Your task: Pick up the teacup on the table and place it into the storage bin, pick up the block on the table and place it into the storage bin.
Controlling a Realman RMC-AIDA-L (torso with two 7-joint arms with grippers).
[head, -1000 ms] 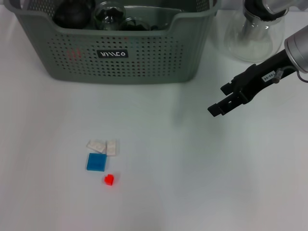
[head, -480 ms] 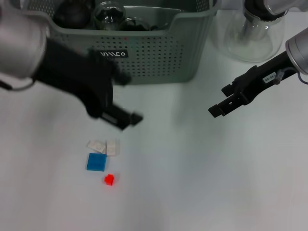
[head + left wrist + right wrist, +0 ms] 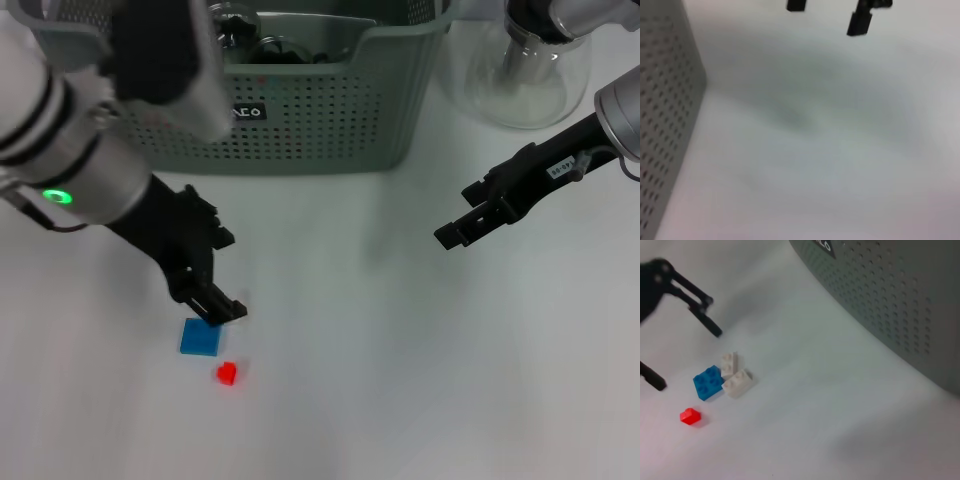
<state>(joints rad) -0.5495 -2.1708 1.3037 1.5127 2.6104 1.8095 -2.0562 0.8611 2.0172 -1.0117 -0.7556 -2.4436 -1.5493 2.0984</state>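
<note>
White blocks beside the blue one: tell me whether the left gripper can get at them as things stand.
Probably yes. The left gripper hangs open just above the white blocks, which lie bare on the table against the blue block, nothing between.

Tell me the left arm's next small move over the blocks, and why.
Probably lower straight down and close. The left end effector hangs open just above the two white blocks, beside the blue block, touching none. The right end effector waits apart, off to the side.
</note>
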